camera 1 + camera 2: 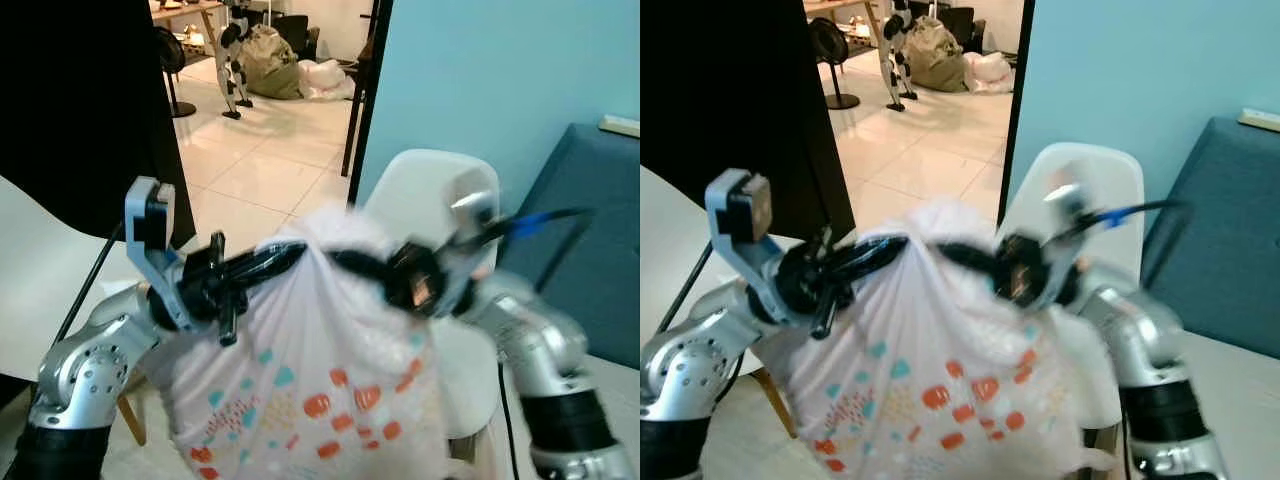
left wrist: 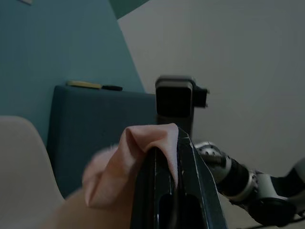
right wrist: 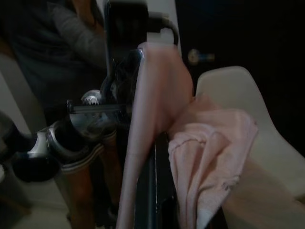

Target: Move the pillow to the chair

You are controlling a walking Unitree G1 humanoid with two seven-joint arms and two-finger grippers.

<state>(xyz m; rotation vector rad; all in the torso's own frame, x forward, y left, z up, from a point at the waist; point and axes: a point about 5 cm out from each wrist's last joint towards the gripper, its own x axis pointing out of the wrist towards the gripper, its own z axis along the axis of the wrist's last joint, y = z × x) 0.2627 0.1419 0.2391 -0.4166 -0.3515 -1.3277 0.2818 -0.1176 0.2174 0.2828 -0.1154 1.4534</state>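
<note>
While I hold the pillow (image 1: pixel 310 390) up in the air in front of the white chair (image 1: pixel 430 190), my left gripper (image 1: pixel 285 255) pinches its upper edge from the left and my right gripper (image 1: pixel 345 262) pinches it from the right. Both pairs of fingers are pressed tight on pale fabric. Pillow hangs below them, white with orange and teal marks, clear of the seat.
</note>
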